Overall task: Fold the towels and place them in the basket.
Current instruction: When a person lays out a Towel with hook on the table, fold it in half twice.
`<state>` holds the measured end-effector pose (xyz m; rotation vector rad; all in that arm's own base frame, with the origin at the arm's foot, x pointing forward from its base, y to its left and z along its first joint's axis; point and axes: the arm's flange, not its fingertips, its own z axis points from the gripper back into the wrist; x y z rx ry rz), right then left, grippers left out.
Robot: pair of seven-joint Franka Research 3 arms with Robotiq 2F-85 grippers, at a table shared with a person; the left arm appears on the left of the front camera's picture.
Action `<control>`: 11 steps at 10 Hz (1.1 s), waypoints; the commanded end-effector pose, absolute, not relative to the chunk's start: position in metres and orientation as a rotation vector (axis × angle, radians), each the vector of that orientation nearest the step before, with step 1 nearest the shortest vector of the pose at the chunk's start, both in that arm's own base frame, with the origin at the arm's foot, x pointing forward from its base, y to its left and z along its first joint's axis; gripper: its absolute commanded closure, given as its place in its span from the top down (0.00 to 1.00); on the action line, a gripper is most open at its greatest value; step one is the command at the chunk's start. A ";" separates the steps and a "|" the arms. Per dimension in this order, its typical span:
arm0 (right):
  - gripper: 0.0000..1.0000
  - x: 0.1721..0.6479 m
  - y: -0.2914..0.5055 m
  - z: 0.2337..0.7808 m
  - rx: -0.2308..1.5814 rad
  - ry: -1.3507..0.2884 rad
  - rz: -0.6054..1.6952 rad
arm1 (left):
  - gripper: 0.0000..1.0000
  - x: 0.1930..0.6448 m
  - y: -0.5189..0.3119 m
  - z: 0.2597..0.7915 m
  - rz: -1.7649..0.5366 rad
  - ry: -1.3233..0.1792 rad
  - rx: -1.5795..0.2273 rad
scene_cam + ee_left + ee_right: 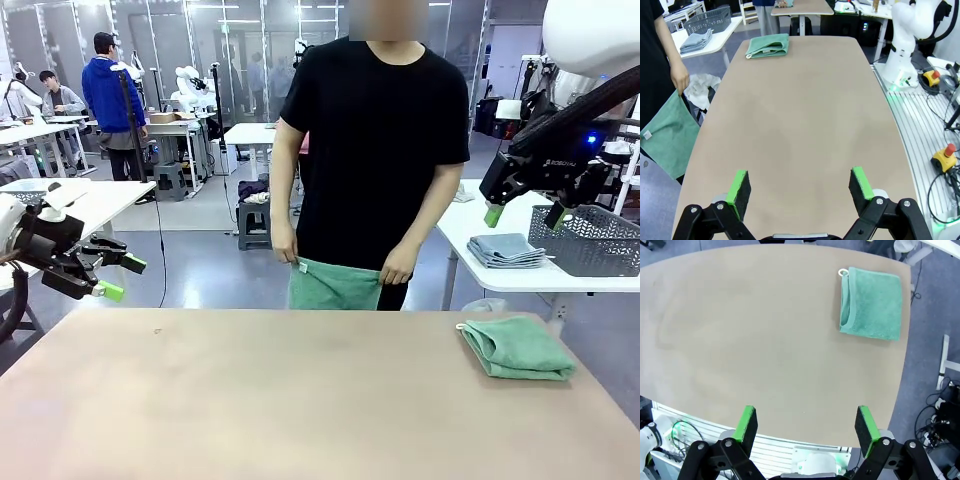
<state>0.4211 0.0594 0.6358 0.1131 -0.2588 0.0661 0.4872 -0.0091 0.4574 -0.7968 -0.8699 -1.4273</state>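
While the left gripper (123,278) and right gripper (522,217) gape empty, a folded mint-green towel (871,303) (white corner loop (842,273)) lies ahead of the right one, by the counter (765,340) edge, bare surface between.

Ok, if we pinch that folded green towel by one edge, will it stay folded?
Probably not. The folded towel looks like soft terry in loose layers, so it would likely droop and open; the hanging towel held by the person drapes limp. It seems light, and pushed it would probably bunch rather than slide.
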 end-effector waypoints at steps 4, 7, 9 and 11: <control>0.98 0.420 0.060 0.637 0.118 -0.253 0.066 | 1.00 0.486 -0.009 0.459 -1.426 -0.876 -0.788; 0.98 0.420 0.060 0.637 0.118 -0.253 0.066 | 1.00 0.486 -0.009 0.459 -1.426 -0.876 -0.788; 0.98 0.420 0.060 0.637 0.118 -0.253 0.066 | 1.00 0.486 -0.009 0.459 -1.426 -0.876 -0.788; 0.98 0.420 0.060 0.637 0.118 -0.253 0.066 | 1.00 0.486 -0.009 0.459 -1.426 -0.876 -0.788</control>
